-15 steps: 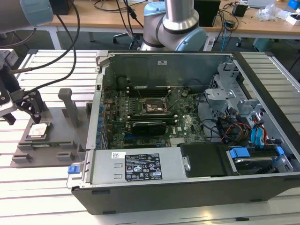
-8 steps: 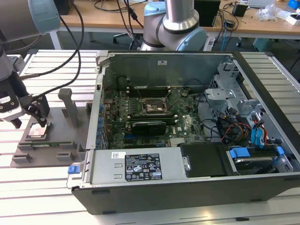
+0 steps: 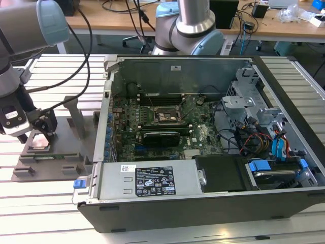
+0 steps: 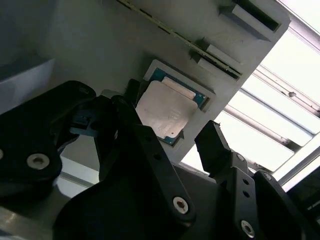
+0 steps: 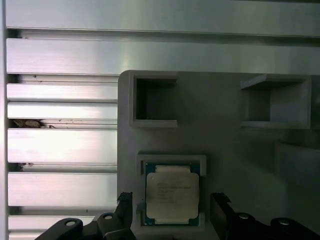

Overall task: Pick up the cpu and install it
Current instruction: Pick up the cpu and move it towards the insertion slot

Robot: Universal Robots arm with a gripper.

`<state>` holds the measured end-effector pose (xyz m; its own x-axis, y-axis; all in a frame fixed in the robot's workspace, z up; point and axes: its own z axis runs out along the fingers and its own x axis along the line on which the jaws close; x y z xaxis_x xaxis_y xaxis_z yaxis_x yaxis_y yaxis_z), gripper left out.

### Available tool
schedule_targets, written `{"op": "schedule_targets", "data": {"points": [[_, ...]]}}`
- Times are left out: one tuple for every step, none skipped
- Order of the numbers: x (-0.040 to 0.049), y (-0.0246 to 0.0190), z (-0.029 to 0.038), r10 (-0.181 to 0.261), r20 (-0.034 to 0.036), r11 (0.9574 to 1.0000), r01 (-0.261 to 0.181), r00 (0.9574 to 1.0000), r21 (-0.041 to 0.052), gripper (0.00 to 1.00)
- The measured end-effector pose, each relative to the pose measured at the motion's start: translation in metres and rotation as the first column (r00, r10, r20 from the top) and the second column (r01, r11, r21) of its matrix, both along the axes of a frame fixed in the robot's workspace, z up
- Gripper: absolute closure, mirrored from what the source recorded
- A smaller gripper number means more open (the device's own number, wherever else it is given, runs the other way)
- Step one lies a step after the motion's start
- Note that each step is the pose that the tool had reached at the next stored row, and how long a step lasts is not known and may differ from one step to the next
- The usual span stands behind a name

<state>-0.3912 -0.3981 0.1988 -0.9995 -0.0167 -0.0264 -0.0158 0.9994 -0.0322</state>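
Note:
The cpu (image 5: 171,194) is a flat square chip with a silver metal top. It lies in a shallow square recess of the grey fixture plate (image 5: 225,135), at the exterior view's left. In both wrist views my gripper (image 5: 172,207) hangs just above the cpu, open, with one black finger (image 5: 125,206) on each side and a gap to the chip's edges. The second wrist view has the cpu (image 4: 162,110) between the fingertips (image 4: 212,140). In the exterior view the gripper (image 3: 38,133) sits low over the cpu (image 3: 39,143) on the plate (image 3: 61,160). The motherboard socket (image 3: 167,117) lies inside the open computer case.
The open computer case (image 3: 203,152) stands to the exterior view's right of the plate, with drive cages and cables (image 3: 259,137) inside. Upright posts (image 3: 76,114) rise from the fixture plate near the gripper. A second robot arm's base (image 3: 188,25) stands behind the case. Everything rests on a slotted aluminium table (image 5: 60,150).

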Motion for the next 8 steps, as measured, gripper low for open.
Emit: {"op": "schedule_targets", "data": {"points": [[0.0005, 0.0, -0.0013, 0.0, -0.0001, 1.0, 0.0, 1.0, -0.0003, 0.28], [0.0011, 0.0, -0.0032, 0.0, 0.0, 1.0, 0.0, 1.0, -0.0006, 0.28], [0.0014, 0.0, -0.0043, 0.0, 0.0, 1.0, 0.0, 1.0, -0.0006, 0.28], [0.0017, 0.0, -0.0051, 0.0, -0.0001, 1.0, 0.0, 1.0, -0.0007, 0.28], [0.002, 0.0, -0.0064, 0.001, -0.0001, 1.0, -0.001, 1.0, -0.0008, 0.28], [0.0021, 0.0, -0.0073, 0.001, -0.0001, 1.0, -0.001, 1.0, -0.0007, 0.28], [0.0021, 0.0, -0.0082, 0.001, -0.0001, 1.0, -0.001, 1.0, -0.0008, 0.28], [0.0021, 0.0, -0.0088, 0.003, -0.0004, 1.0, -0.003, 1.0, -0.0009, 0.28]]}}
